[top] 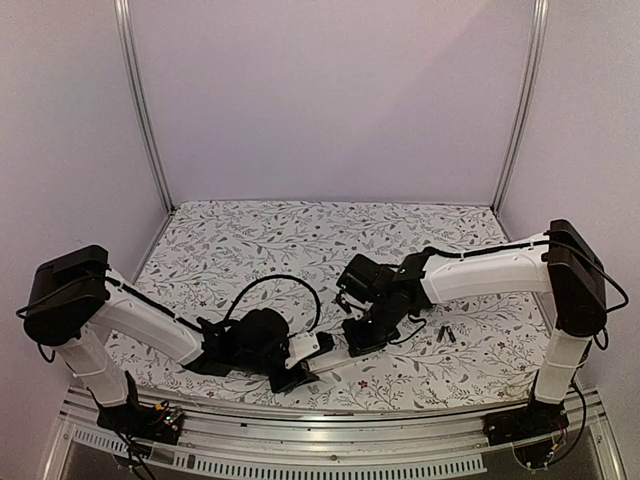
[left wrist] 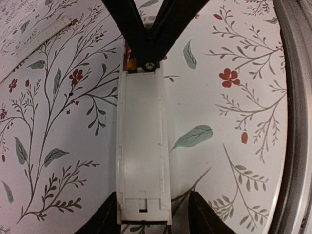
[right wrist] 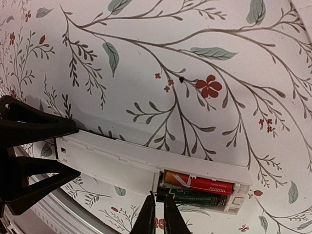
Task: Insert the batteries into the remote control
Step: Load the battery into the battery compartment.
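Note:
The white remote control (right wrist: 112, 158) lies back up on the floral cloth, seen lengthwise in the left wrist view (left wrist: 144, 146). Its open compartment holds two batteries, a red one (right wrist: 197, 183) and a dark green one (right wrist: 200, 198) beside it. My right gripper (right wrist: 160, 197) is shut to a thin slit, with its tips at the dark green battery's inner end. My left gripper (left wrist: 153, 214) straddles the remote's other end. Its left finger (left wrist: 105, 219) touches the edge, and the right finger (left wrist: 204, 214) stands a little off. From above, the two grippers (top: 295, 372) (top: 362, 338) face each other over the remote (top: 325, 350).
Two small dark cells (top: 446, 333) lie loose on the cloth to the right of the right gripper. The table's metal front rail (top: 330, 425) runs just in front of the remote. Frame posts (top: 145, 110) (top: 522, 110) stand at the back corners.

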You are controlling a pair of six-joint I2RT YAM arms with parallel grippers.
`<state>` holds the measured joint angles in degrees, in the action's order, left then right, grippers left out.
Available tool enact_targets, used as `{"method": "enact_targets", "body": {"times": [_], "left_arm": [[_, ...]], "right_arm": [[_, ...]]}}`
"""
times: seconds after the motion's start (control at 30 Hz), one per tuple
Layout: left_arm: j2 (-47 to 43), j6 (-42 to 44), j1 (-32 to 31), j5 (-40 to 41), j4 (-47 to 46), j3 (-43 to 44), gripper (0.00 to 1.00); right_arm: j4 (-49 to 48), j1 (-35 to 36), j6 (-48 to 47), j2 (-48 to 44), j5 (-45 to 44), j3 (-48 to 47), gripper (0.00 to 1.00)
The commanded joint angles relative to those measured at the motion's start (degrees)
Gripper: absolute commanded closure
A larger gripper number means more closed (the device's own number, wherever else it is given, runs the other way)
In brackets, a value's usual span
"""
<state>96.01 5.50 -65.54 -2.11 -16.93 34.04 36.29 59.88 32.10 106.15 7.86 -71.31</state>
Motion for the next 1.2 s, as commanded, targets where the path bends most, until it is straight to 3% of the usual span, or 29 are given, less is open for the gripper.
{"method": "enact_targets", "body": {"times": [0.0, 0.87, 1.17], "left_arm": [[-1.2, 0.7, -0.6, -0.5, -1.1, -0.5, 0.54], [-1.0, 0.7, -0.6, -0.4, -1.2, -0.2, 0.56], [-0.8, 0.2, -0.6, -0.2, -1.7, -0.3, 0.56]], "right_arm": [[1.8, 0.3, -0.4, 0.9, -2.7, -1.2, 0.93], [1.5, 0.3, -1.8, 3.5, -2.5, -0.3, 0.93], [1.5, 0.8, -2.3, 4.2, -2.2, -0.4, 0.85]]}}
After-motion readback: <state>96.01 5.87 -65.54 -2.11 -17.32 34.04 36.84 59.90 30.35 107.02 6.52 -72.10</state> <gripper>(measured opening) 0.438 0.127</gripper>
